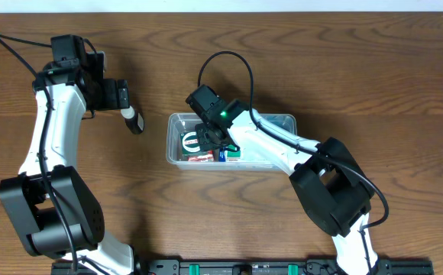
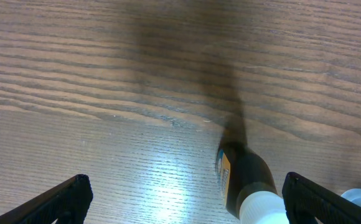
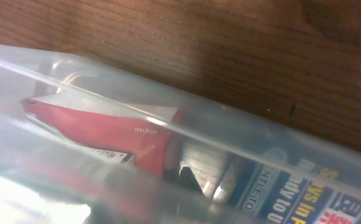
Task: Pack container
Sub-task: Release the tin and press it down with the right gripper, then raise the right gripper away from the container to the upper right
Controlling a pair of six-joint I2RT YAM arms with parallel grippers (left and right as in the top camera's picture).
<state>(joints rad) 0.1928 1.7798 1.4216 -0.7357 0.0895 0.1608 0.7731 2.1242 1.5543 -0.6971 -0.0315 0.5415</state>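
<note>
The clear plastic container (image 1: 283, 121) lies mid-table with a red packet (image 1: 198, 157), a blue one (image 1: 221, 155) and other small packets in its left end. My right gripper (image 1: 218, 143) reaches down into that end, shut, with nothing visibly held. In the right wrist view its dark tip (image 3: 187, 179) shows through the container wall (image 3: 230, 134), between the red packet (image 3: 127, 134) and the blue packet (image 3: 305, 196). My left gripper (image 1: 127, 108) is open at the upper left. A small dark bottle with a white cap (image 2: 248, 186) lies well below its fingers (image 2: 68, 198), nearer the right one.
The same bottle (image 1: 135, 121) lies on bare wood just left of the container. The arm bases stand at the table's front edge. Wood table top (image 1: 344, 46) stretches behind and to the right of the container.
</note>
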